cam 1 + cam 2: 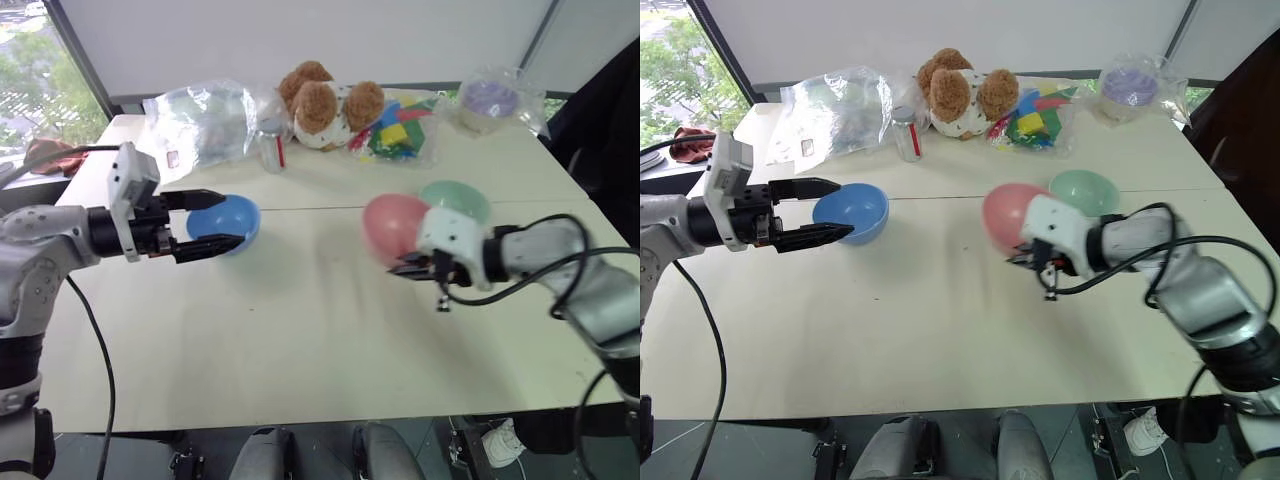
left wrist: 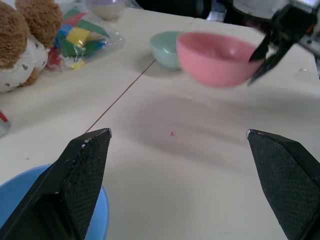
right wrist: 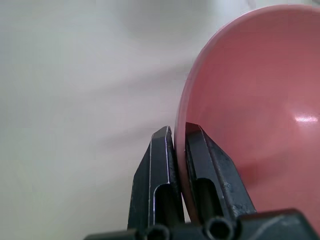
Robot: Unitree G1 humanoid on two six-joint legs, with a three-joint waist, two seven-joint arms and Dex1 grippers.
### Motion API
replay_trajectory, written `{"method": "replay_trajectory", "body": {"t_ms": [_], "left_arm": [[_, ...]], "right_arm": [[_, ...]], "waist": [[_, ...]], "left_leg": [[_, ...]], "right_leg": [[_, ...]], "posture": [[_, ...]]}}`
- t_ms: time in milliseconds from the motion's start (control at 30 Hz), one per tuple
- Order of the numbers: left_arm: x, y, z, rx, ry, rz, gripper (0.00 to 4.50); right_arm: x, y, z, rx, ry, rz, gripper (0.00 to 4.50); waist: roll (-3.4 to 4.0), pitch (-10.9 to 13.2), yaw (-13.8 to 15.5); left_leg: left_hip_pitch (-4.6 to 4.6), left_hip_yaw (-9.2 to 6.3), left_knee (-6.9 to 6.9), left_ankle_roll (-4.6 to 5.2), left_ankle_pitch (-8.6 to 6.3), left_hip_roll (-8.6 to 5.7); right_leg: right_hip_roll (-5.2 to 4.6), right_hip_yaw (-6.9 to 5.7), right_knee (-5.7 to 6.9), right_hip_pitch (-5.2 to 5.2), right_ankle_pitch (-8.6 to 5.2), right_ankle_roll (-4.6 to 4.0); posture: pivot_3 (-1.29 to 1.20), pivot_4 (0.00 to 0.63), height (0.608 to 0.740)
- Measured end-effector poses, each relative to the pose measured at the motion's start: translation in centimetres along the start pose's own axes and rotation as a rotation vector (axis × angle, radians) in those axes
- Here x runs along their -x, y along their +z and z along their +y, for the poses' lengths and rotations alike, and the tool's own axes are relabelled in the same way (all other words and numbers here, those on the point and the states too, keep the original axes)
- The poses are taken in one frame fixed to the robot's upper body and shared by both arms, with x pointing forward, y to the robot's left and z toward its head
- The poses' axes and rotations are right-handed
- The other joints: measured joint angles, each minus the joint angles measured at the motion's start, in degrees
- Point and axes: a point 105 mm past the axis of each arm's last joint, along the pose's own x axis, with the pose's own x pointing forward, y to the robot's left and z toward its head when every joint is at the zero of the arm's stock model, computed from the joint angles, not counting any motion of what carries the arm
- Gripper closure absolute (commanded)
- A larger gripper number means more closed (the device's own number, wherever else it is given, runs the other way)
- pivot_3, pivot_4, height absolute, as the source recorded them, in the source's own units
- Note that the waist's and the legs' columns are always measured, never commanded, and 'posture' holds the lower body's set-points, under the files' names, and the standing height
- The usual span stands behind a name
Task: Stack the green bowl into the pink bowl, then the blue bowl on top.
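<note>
From the head camera, the right gripper (image 1: 1028,262) pinches the rim of the pink bowl (image 1: 1006,215), lifted and tilted off the table (image 1: 940,340); the green bowl (image 1: 1084,190) sits just behind that gripper. The left gripper (image 1: 205,222) hangs spread at the left side of the blue bowl (image 1: 225,220), without closing on it.

Across the left wrist view, the pink bowl (image 2: 215,57) hangs clear of the table, the green bowl (image 2: 166,47) beyond it.

Close in the right wrist view, both fingers (image 3: 160,185) clamp the thin pink wall (image 3: 260,105). A rim pinch probably lets the bowl swing, so set it down level and in open space before fetching the green bowl.
</note>
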Motion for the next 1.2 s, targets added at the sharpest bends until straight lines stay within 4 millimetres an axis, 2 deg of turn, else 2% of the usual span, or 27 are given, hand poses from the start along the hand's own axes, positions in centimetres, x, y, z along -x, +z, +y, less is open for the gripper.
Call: {"method": "replay_trajectory", "body": {"t_ms": [100,233,333,533,667,733,800,867,933,967,1067,1133,1200], "left_arm": [[0.2,1.0,0.0,-0.008,-0.005,-0.02,0.0],[0.8,1.7,0.1,-0.024,0.006,-0.033,0.0],[0.9,1.8,0.1,-0.017,0.008,-0.037,0.0],[1.0,2.0,0.1,-0.009,0.015,-0.049,0.0],[1.0,2.0,0.2,-0.008,0.02,-0.047,0.0],[1.0,2.0,0.2,-0.01,0.022,-0.047,0.0],[1.0,2.0,0.2,-0.01,0.023,-0.047,0.0],[1.0,2.0,0.2,-0.008,0.025,-0.048,0.0],[1.0,2.0,0.3,-0.01,0.025,-0.052,0.0],[0.9,2.1,0.3,-0.016,0.023,-0.057,0.0],[0.9,2.3,0.4,-0.026,0.025,-0.064,0.0],[0.8,2.2,0.4,-0.025,0.022,-0.059,0.0],[0.7,2.1,0.4,-0.025,0.019,-0.055,0.0]], "right_arm": [[-2.5,0.0,0.5,0.068,0.088,-0.002,4.43],[-4.2,-1.0,0.0,0.1,0.119,0.027,4.43],[-5.2,-1.0,-0.2,0.135,0.142,0.034,3.41],[-5.7,-0.6,-0.6,0.183,0.16,0.044,0.34],[-3.4,0.7,-2.9,0.134,0.072,0.003,0.34],[-0.7,1.4,-5.2,0.113,-0.029,-0.008,0.34],[2.7,0.7,-7.8,0.098,-0.16,0.042,0.34],[5.4,-1.7,-9.5,0.028,-0.264,0.115,0.34],[6.3,-4.0,-10.1,-0.022,-0.305,0.175,0.34],[6.7,-6.2,-10.2,-0.069,-0.328,0.229,0.34],[7.1,-10.8,-9.7,-0.166,-0.345,0.351,0.34],[6.9,-12.4,-9.7,-0.191,-0.355,0.387,0.34],[6.4,-13.2,-9.8,-0.209,-0.361,0.394,0.34]], "waist": [[-0.02,0.0,-0.1],[-0.02,0.0,-0.19],[-0.02,0.0,-0.23],[-0.02,0.0,-0.17],[-0.01,0.01,-0.17],[-0.02,0.0,-0.03],[-0.04,-0.01,0.08],[-0.08,-0.04,0.02],[-0.09,-0.04,-0.2],[-0.09,-0.04,-0.28],[-0.03,0.0,-0.59],[0.0,0.01,-0.85],[0.0,0.01,-1.06]], "left_leg": [[-0.01,0.02,0.03,-0.13,0.07,-0.05],[0.0,0.03,0.03,-0.16,0.09,-0.07],[0.0,0.02,0.01,-0.16,0.09,-0.07],[0.0,0.02,0.01,-0.17,0.1,-0.07],[0.0,0.02,0.02,-0.18,0.1,-0.07],[0.0,0.01,0.02,-0.18,0.1,-0.07],[0.0,-0.02,0.01,-0.18,0.1,-0.07],[0.0,-0.01,-0.01,-0.18,0.09,-0.07],[0.01,0.03,-0.02,-0.18,0.09,-0.07],[0.01,0.03,-0.03,-0.18,0.1,-0.07],[0.02,0.16,-0.06,-0.18,0.1,-0.06],[0.03,0.21,-0.07,-0.22,0.12,-0.02],[0.03,0.2,-0.08,-0.24,0.13,-0.01]], "right_leg": [[0.02,-0.01,0.01,0.0,0.0,0.0],[0.03,-0.04,0.03,-0.01,0.0,0.0],[0.03,-0.05,0.06,-0.02,0.0,0.0],[0.02,-0.06,0.08,-0.03,0.0,0.0],[0.0,-0.05,0.09,-0.04,0.0,0.0],[-0.06,-0.05,0.08,-0.03,0.0,0.0],[-0.1,-0.05,0.04,0.0,0.0,0.0],[-0.11,-0.05,-0.02,0.03,0.0,0.0],[-0.11,-0.02,-0.02,0.02,0.0,0.0],[-0.09,-0.02,-0.02,0.01,0.0,0.0],[-0.06,0.03,0.04,-0.09,0.0,0.0],[0.0,0.06,0.1,-0.14,0.0,0.0],[0.03,0.06,0.13,-0.15,0.0,0.0]], "posture": [[0.0,0.15,0.74],[0.0,0.15,0.74],[0.0,0.15,0.74],[0.0,0.15,0.74],[0.0,0.15,0.74],[0.0,0.15,0.74],[0.0,0.15,0.74],[0.0,0.15,0.74],[0.0,0.15,0.74],[0.0,0.15,0.74],[0.0,0.15,0.74],[0.0,0.15,0.74],[0.0,0.15,0.74]]}}
